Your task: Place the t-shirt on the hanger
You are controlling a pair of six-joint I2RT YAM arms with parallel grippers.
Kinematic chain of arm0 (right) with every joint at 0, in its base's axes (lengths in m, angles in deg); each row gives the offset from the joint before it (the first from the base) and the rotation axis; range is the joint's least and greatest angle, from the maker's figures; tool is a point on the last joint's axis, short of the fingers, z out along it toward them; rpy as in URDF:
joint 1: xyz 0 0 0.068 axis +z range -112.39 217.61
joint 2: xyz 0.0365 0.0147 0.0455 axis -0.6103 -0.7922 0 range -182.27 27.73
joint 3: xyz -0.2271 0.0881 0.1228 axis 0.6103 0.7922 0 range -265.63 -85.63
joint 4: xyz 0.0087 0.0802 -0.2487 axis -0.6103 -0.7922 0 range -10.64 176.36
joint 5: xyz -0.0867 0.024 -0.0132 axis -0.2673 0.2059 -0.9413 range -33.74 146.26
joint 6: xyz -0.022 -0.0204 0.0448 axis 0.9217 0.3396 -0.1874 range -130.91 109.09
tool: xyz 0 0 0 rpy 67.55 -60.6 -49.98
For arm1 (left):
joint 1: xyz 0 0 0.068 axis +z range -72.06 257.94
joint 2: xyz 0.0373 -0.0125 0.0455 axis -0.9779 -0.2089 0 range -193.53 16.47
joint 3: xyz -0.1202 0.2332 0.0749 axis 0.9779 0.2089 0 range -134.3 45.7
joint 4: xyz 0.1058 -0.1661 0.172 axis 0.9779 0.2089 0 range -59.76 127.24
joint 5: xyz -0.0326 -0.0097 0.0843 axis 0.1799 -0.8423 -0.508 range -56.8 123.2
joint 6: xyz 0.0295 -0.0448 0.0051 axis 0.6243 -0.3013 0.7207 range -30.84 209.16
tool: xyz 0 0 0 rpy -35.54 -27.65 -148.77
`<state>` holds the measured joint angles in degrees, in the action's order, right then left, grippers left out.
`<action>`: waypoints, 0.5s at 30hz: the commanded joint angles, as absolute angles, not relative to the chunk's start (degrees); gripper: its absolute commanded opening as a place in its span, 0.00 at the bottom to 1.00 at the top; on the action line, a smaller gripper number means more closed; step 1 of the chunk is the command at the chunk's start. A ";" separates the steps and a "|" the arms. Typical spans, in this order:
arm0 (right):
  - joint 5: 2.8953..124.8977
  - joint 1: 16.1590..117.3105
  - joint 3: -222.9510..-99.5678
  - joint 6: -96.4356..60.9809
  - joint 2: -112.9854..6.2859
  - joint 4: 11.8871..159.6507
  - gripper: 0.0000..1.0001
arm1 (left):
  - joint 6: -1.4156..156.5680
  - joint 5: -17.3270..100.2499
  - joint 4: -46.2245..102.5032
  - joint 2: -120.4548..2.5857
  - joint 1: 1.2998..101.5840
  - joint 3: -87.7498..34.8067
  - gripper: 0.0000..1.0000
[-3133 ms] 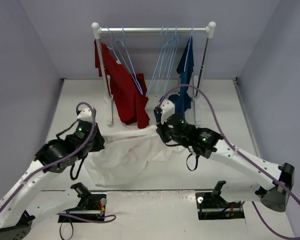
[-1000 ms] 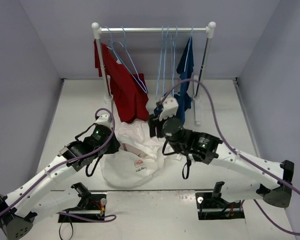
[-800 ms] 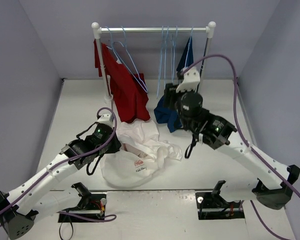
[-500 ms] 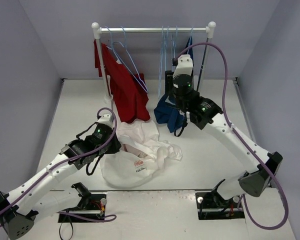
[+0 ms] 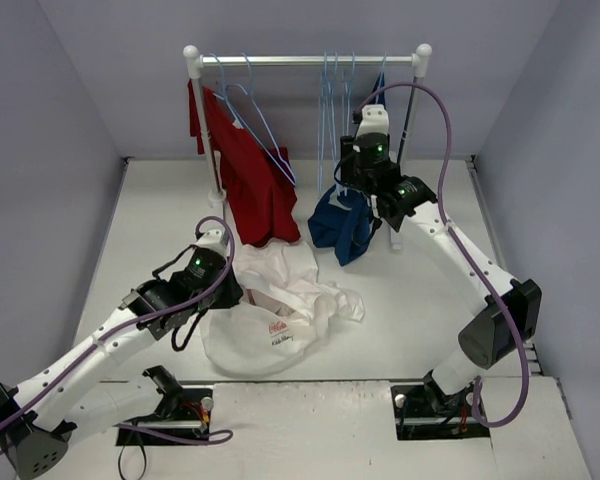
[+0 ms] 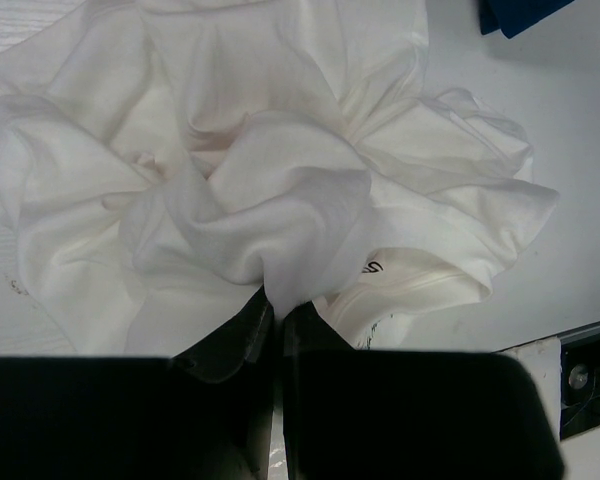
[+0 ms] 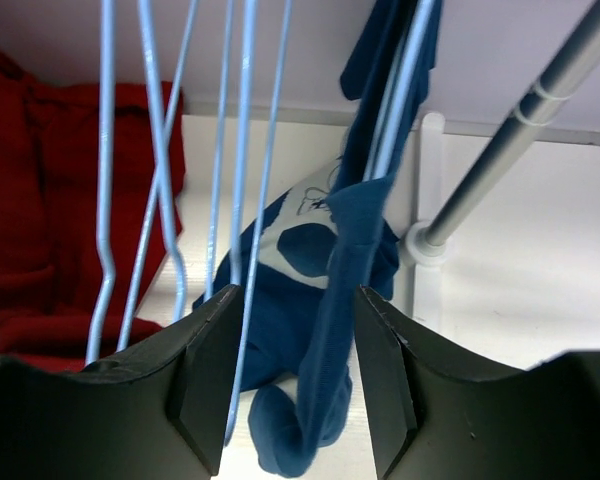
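The white t-shirt (image 5: 275,310) lies crumpled on the table, its small red logo and dark text showing near its front. My left gripper (image 5: 226,280) is shut on a fold of the t-shirt (image 6: 280,210) at its left edge. My right gripper (image 5: 365,125) is open, raised to the rack among the pale-blue hangers (image 5: 330,100). In the right wrist view a hanger wire (image 7: 250,200) runs down just inside the left finger, and a strip of the navy-blue shirt (image 7: 355,260) hangs between the open jaws (image 7: 298,340).
A clothes rack (image 5: 305,60) stands at the back. A red shirt (image 5: 245,175) hangs at its left with one bare hanger (image 5: 250,110). The navy-blue shirt (image 5: 345,225) hangs at its right, drooping to the table. The right rack post (image 7: 510,150) is close to my right gripper.
My right arm let go of the white t-shirt, which dropped crumpled, and swung up and back to the rack's hangers. My left gripper kept its hold and moved lower.
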<state>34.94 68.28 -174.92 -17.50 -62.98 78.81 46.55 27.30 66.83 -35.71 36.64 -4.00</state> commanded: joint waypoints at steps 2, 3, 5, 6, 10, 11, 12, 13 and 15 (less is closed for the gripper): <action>36.04 67.81 -177.62 -18.44 -62.33 82.26 0.44 | 46.97 27.60 64.96 -35.30 36.81 -4.05 0.00; 35.77 67.75 -177.76 -18.29 -62.05 82.34 0.44 | 46.97 27.64 64.91 -35.30 36.78 -4.02 0.00; 34.90 67.75 -178.09 -17.86 -61.31 82.32 0.44 | 46.97 27.58 64.78 -35.38 36.81 -3.87 0.00; 34.69 67.75 -178.30 -17.72 -61.02 82.32 0.44 | 46.97 27.58 64.78 -35.45 36.74 -3.87 0.00; 35.11 67.75 -179.90 -17.13 -59.30 82.32 0.44 | 46.94 27.66 64.78 -35.50 36.75 -3.78 0.00; 35.47 67.75 -180.56 -16.96 -59.03 82.32 0.43 | 46.90 27.66 64.78 -35.54 36.79 -3.78 0.00; 35.73 67.75 -181.03 -16.67 -58.93 82.37 0.42 | 46.84 27.66 64.78 -35.65 36.81 -3.83 0.00; 35.86 67.75 -181.39 -16.38 -58.96 82.41 0.41 | 46.79 27.66 64.75 -35.73 36.81 -3.91 0.00; 36.05 67.75 -182.30 -15.74 -59.50 82.41 0.38 | 46.90 27.84 64.78 -35.84 36.81 -4.09 0.00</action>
